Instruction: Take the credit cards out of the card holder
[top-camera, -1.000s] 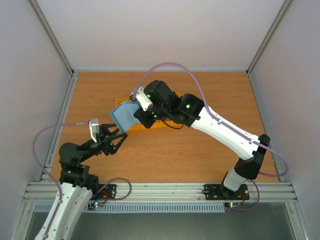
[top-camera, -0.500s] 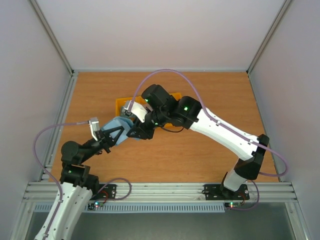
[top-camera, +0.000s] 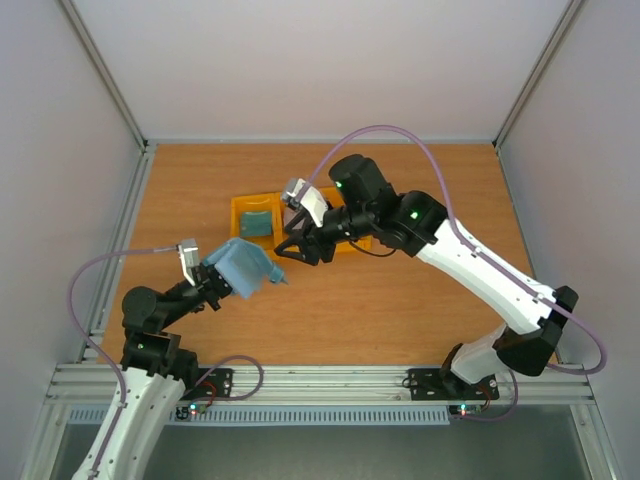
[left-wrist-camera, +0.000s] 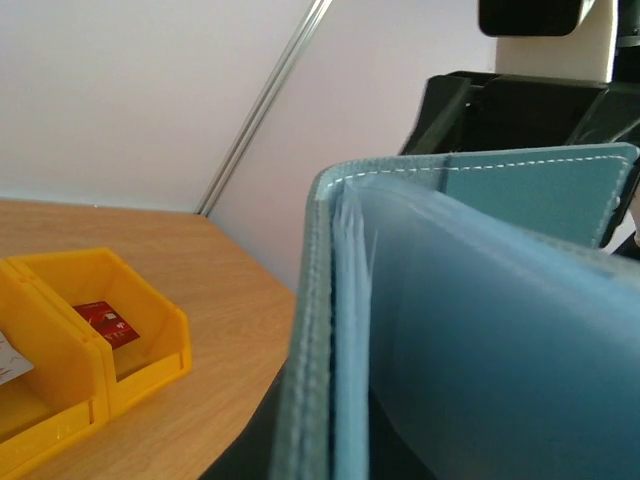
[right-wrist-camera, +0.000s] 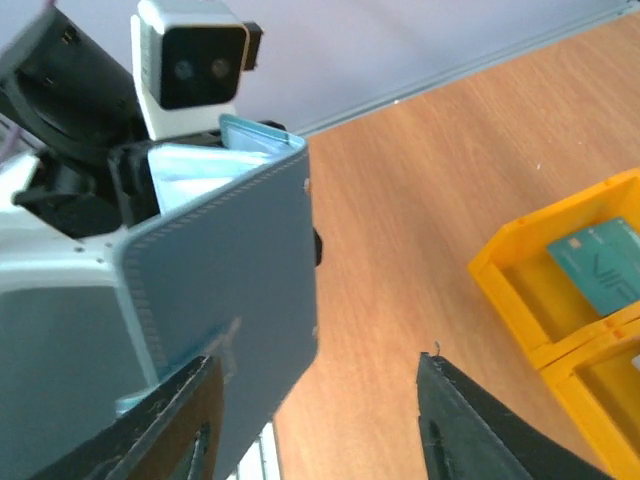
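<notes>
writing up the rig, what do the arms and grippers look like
Both the left arm and right arm have white link shells and black joints with small green lights. A mauve cable runs along each. The left gripper and right gripper are black, angular, two-fingered, each beside a white camera module.

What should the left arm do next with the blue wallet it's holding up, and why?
Probably pass the card holder to the right end effector and release. The left end effector grips it in mid-air, the right end effector is open and empty, and the teal card, red card and whitish card already lie in the yellow bins.
</notes>
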